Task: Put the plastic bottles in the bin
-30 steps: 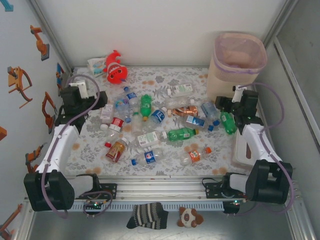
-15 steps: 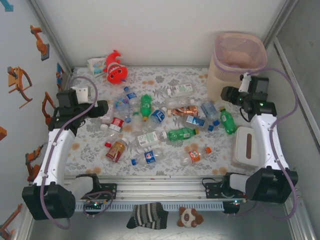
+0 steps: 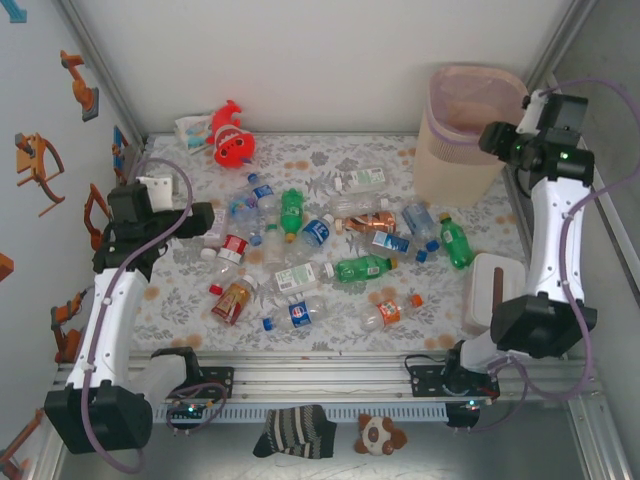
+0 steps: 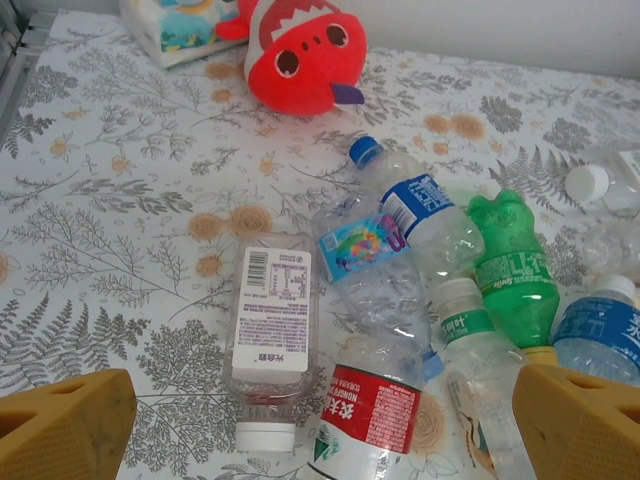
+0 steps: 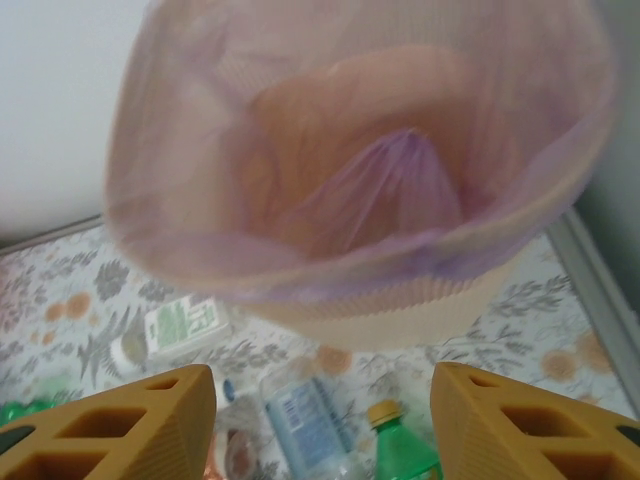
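The flower-patterned table cloth [image 3: 180,290] carries the whole job. The tall beige-pink plastic bin with its purple-edged liner [image 3: 445,170] stands at the far right corner. The plastic bottles [image 3: 362,268] lie on their sides across the middle of the cloth, none standing.

My right claw [image 3: 495,135] hangs high at the bin's near rim [image 5: 330,265] and looks down into the liner. Its jaws are apart with nothing between them, so it has nothing to drop. The nearest bottle to that arm is the green plastic one with the yellow cap [image 3: 456,245], low on the cloth by the bin's foot.

My left claw [image 3: 205,215] is spread wide and empty over the left edge of the heap. Just ahead of it lies the clear squarish bottle with the white label and white cap [image 4: 268,325]. Its long axis runs straight away from me, cap nearest, so I judge the jaws, still well above it, are lined up to straddle its narrow width.
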Controlling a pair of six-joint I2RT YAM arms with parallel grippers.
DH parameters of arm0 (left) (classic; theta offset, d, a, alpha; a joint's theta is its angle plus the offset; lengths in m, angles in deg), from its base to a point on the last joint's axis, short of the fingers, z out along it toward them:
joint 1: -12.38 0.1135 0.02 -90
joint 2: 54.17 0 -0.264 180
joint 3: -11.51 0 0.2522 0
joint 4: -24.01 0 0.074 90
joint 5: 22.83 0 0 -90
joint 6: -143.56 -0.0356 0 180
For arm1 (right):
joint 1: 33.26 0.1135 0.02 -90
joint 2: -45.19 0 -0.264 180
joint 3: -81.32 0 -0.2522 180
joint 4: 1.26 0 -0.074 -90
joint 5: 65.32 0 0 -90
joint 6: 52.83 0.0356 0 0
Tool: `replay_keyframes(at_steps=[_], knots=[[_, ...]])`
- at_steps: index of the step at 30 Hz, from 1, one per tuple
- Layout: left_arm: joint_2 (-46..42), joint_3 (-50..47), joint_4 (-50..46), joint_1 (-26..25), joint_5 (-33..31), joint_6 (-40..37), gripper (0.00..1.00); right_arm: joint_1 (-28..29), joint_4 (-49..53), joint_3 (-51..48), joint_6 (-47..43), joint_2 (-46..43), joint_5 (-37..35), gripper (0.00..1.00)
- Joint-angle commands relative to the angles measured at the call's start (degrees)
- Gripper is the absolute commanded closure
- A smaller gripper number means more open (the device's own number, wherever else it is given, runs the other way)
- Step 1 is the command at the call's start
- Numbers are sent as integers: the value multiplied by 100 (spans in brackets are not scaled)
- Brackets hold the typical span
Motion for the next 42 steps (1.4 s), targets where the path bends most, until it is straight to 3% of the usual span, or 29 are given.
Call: replay_keyframes(at_steps=[1,4,7,12,19,25,29,42], knots=[[-107,-222,342,37,56,258,4,-420,243,545,21,455,222,44],[-65,-151,224,55,0,196,4,-652,150,961,115,897,812,46],[-11,-146,292,124,57,235,4,-655,-44,1188,547,1228,845,56],[34,-138,339,239,210,310,4,-576,-1323,361,1654,1147,303,57],[25,-151,346,292,266,367,4,-100,-856,584,1947,1314,-1074,51],[25,-151,353,381,319,422,4,6,-596,462,2528,1243,-1602,44],[42,-151,350,425,372,443,4,31,-203,688,2800,1483,-1648,45],[156,-160,358,496,383,490,4,227,-130,796,2840,1708,-1325,67]])
